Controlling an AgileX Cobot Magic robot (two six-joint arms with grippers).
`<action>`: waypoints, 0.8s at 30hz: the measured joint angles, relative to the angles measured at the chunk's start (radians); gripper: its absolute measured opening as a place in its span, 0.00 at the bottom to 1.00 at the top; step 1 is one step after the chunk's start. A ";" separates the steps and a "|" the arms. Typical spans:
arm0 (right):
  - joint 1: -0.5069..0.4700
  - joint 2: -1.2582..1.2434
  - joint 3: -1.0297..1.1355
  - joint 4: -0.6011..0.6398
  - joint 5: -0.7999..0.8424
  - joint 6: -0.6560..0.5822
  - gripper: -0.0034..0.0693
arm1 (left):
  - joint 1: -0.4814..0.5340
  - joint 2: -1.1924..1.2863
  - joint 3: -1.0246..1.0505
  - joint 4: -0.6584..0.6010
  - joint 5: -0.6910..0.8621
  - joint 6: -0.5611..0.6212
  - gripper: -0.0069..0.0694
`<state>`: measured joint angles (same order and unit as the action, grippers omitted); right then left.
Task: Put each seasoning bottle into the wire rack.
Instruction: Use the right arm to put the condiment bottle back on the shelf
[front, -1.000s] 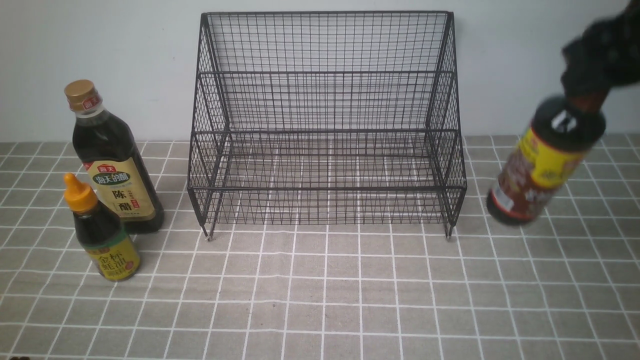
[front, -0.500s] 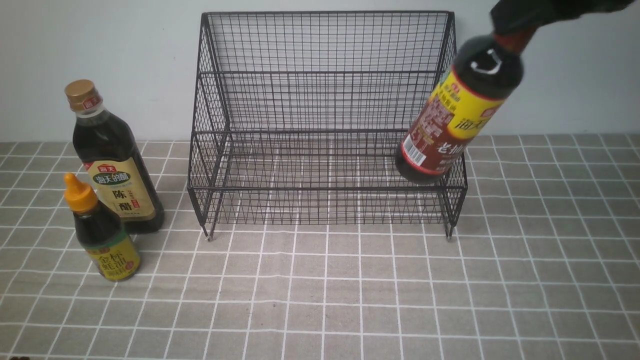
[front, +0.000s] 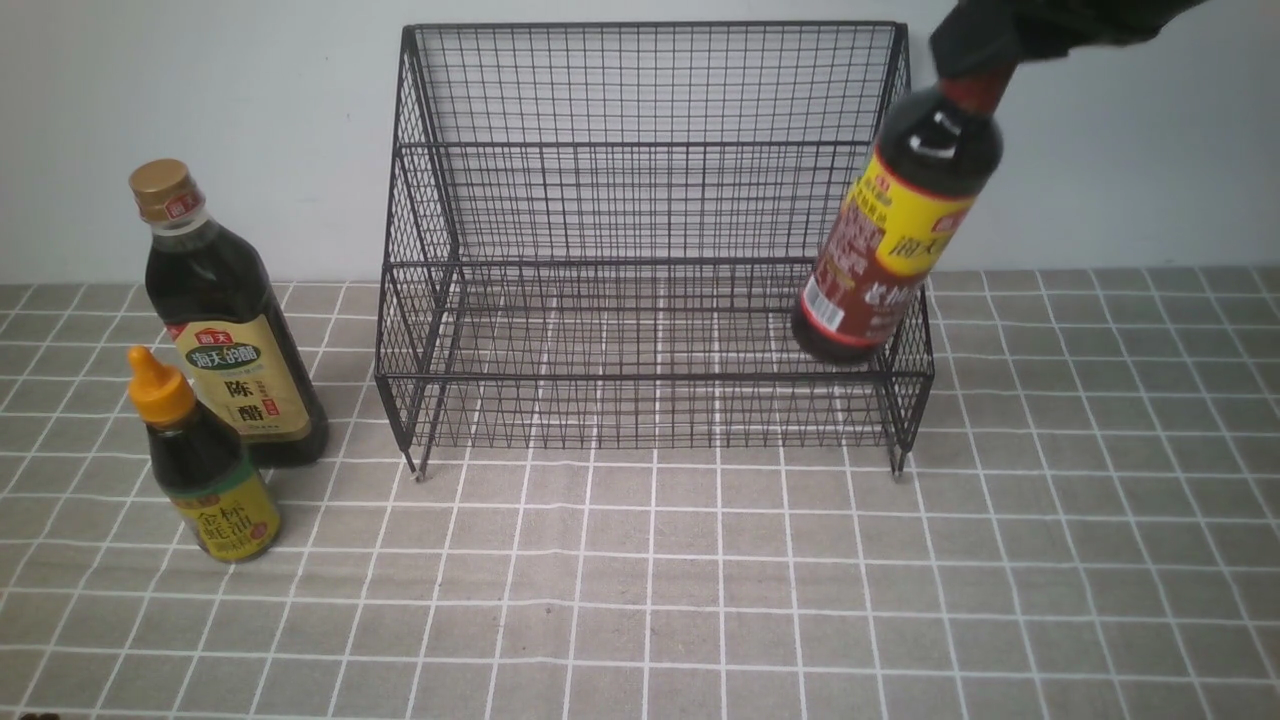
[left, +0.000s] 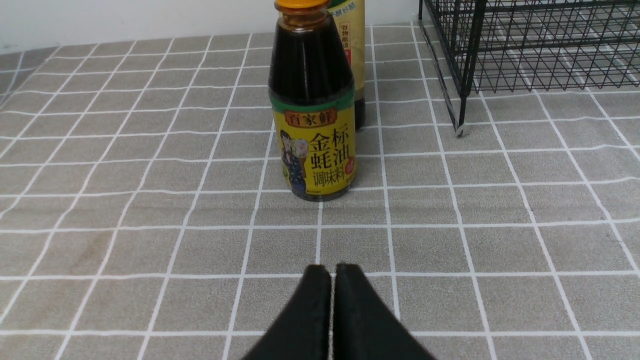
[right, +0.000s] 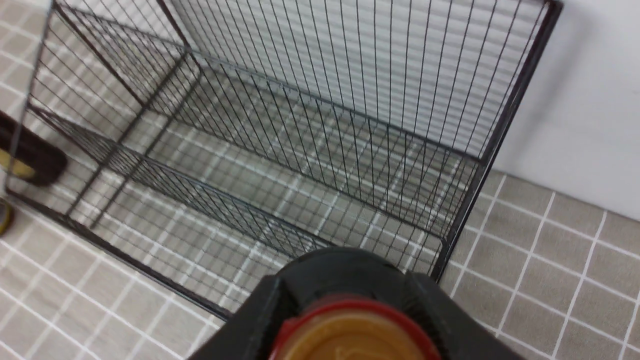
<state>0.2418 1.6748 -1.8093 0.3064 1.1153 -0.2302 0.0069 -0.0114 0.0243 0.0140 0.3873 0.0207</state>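
Observation:
The black wire rack (front: 650, 250) stands against the back wall. My right gripper (front: 985, 75) is shut on the brown neck of the yellow-red labelled bottle (front: 895, 240). That bottle hangs tilted, its base at the right end of the rack's lower tier. In the right wrist view its cap (right: 355, 335) sits between the fingers (right: 265, 305), above the rack (right: 300, 125). The gold-capped bottle (front: 225, 330) and the small orange-nozzled bottle (front: 205, 475) stand left of the rack. My left gripper (left: 331, 272) is shut and empty, low over the cloth in front of the small bottle (left: 312, 115).
A grey checked cloth (front: 650, 600) covers the table. A pale wall (front: 1100, 150) rises right behind the rack. The rack's front left foot (left: 460, 131) stands to the right of the small bottle in the left wrist view.
The right gripper carried the yellow-red bottle left, from beside the rack to its right end, where the bottle now hangs more upright. The left gripper and other bottles stayed still.

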 joint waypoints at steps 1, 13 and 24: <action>0.000 0.010 0.000 0.000 0.001 -0.010 0.43 | 0.000 0.000 0.000 0.000 0.000 0.000 0.08; 0.121 0.102 0.000 -0.152 -0.022 -0.053 0.43 | 0.000 0.000 0.000 0.000 0.000 0.000 0.08; 0.157 0.123 -0.008 -0.211 -0.062 0.042 0.61 | 0.000 0.000 0.000 0.000 0.000 0.000 0.08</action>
<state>0.3992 1.7981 -1.8172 0.0954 1.0531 -0.1881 0.0069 -0.0114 0.0243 0.0140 0.3873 0.0207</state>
